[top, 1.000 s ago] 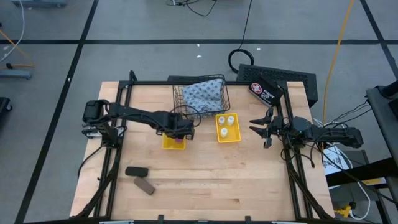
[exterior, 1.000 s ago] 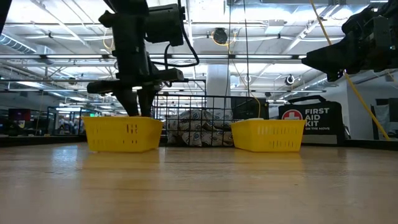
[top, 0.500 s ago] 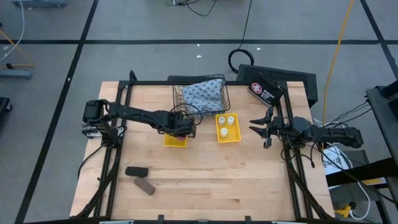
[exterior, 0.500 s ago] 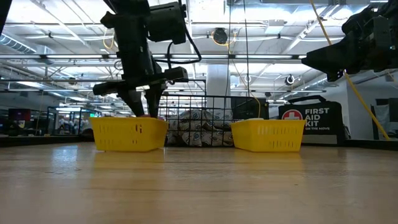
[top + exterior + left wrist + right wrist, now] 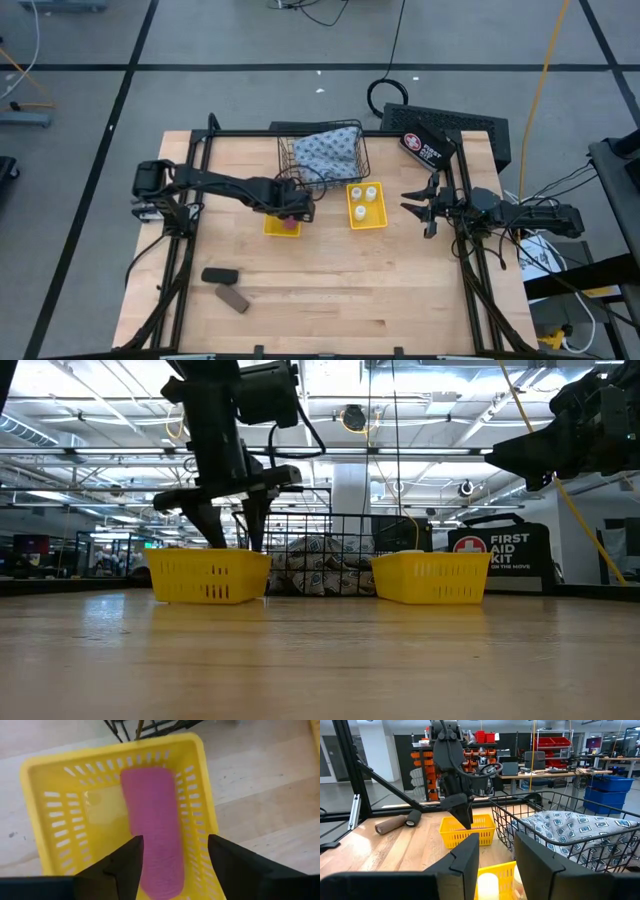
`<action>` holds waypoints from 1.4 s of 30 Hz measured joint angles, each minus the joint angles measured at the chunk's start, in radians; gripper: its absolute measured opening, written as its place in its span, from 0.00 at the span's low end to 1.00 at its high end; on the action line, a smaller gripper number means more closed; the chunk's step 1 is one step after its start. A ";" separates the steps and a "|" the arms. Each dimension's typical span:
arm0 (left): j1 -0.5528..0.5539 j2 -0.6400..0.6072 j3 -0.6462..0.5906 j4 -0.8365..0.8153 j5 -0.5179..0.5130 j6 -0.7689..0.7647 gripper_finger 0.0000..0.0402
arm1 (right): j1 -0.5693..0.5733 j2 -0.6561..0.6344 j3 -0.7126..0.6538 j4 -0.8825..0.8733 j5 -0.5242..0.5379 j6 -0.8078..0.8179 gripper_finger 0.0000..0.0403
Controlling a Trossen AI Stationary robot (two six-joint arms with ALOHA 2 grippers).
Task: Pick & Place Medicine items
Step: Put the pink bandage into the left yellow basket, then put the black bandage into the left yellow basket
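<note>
My left gripper (image 5: 172, 865): fingers parted, holding nothing, over the left yellow tray (image 5: 281, 226) at frame centre.
Pink piece (image 5: 152, 825): lies loose in that tray, between my fingers.
Risk: lifting crooked, I may catch the tray wall and drag it.
My right gripper (image 5: 418, 210): waits right of centre, jaws partly apart, empty.
White bottles (image 5: 364, 197): in the right yellow tray (image 5: 430, 577).
Pouch (image 5: 327, 149): in the wire basket (image 5: 283, 158).
Black piece (image 5: 219, 274), brown piece (image 5: 233, 298): lower left, not yet moved.
Writing: "FIRST AID KIT" on the bag (image 5: 497, 555).
</note>
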 joint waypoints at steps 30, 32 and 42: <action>-0.561 -0.248 0.000 -0.077 0.106 0.109 0.58 | 0.000 0.000 0.000 0.000 0.000 0.000 0.28; -0.594 -0.223 0.000 -0.086 0.111 0.120 0.58 | 0.000 0.000 0.000 0.000 0.000 0.000 0.28; -0.686 -0.112 0.000 -0.327 0.229 0.044 0.58 | 0.000 0.000 0.000 0.000 0.000 0.000 0.28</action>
